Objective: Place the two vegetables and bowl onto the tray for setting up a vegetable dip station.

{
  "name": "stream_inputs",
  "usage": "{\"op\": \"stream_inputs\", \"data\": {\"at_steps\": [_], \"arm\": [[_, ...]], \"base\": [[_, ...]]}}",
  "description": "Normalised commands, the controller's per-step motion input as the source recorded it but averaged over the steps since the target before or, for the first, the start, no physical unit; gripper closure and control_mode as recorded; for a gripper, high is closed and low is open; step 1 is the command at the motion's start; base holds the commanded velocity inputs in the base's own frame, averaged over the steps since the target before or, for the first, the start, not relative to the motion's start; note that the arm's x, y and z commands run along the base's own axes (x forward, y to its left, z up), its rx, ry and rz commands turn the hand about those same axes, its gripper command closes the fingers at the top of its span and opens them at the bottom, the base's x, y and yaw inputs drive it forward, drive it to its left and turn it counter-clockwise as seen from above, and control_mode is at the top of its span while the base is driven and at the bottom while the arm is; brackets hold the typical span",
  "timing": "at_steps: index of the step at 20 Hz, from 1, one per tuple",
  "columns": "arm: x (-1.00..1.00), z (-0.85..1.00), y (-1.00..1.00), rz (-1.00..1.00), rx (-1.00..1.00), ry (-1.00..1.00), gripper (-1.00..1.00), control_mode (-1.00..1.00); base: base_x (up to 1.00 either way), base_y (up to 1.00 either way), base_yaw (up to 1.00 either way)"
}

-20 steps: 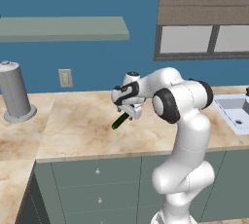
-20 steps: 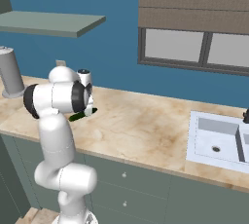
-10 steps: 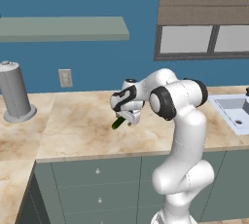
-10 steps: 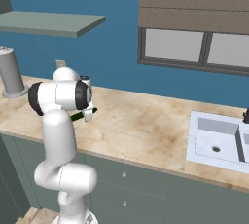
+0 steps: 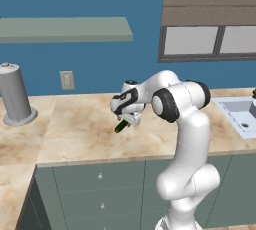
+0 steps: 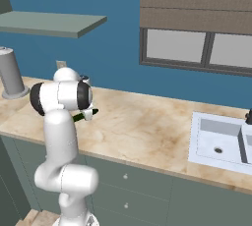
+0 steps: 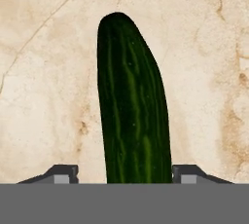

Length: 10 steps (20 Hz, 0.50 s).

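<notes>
Nearest to the hand camera, the gripper (image 7: 124,177) hangs low over the tabletop (image 7: 44,96), and its two dark fingers (image 7: 61,173) stand one on each side of the dark green vegetable (image 7: 132,106). A small gap shows between the left tip and the green skin, while the right tip is right up against it, so the fingers are apart and around it, not yet pressing; whether they have begun to grip I cannot tell. The vegetable lies lengthwise away from the hand, with its rounded end far from the fingers. I judge this placing is chosen so that the fingers can close across the narrow width, which is the easiest way to hold such a long, smooth thing.

From the left base view, the gripper (image 5: 127,120) is bent down from the white arm (image 5: 180,104), and the green vegetable (image 5: 120,126) shows just under it, near the front half of the tabletop (image 5: 85,134). In the right base view the same vegetable (image 6: 83,116) shows beside the arm's dark joint.

The surface is pale beige marble with brown veins, over grey-green cabinet drawers (image 5: 100,194). Farther left stands a grey cylinder container (image 5: 15,94), and to the right a white sink (image 6: 221,141) is set into the surface. Behind are a blue wall, a small socket (image 5: 66,79), a pale green shelf (image 5: 65,29) and a window with a brown blind (image 6: 197,23).
</notes>
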Motion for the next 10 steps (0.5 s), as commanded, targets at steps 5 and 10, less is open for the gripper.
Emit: {"op": "stream_inputs", "data": {"at_steps": [5,10], "arm": [[-0.03,0.01,-0.03,-0.07,0.02,-0.05,1.00,-1.00],[-0.26,0.33,-0.14,-0.29,0.01,-0.04,1.00,-1.00]], "base": [[0.00,0.00,0.00],[0.00,0.00,0.00]]}}
